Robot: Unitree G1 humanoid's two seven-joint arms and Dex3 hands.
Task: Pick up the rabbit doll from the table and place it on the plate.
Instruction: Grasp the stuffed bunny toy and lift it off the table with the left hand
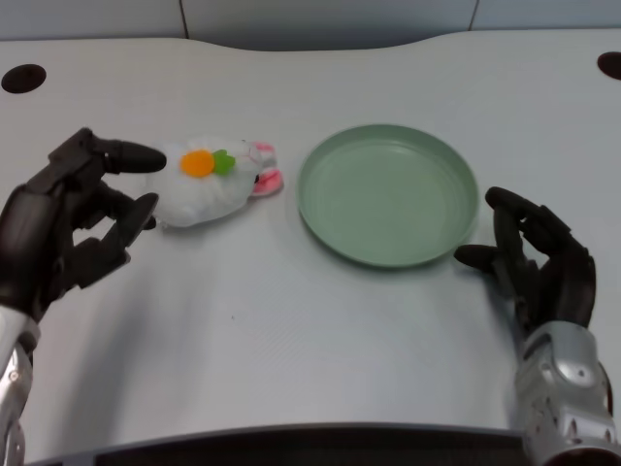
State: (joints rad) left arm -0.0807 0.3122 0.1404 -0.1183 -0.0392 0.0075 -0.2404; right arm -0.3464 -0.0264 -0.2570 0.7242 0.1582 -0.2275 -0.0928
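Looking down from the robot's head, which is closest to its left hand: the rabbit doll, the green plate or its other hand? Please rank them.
1. rabbit doll, right beside the left hand
2. plate, at the table's middle
3. right hand, at the far right

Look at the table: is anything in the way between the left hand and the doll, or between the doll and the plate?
Nothing visible is. The left hand sits right beside the doll, its fingertips at the doll's left side. Between the doll and the plate to its right there is only bare table.
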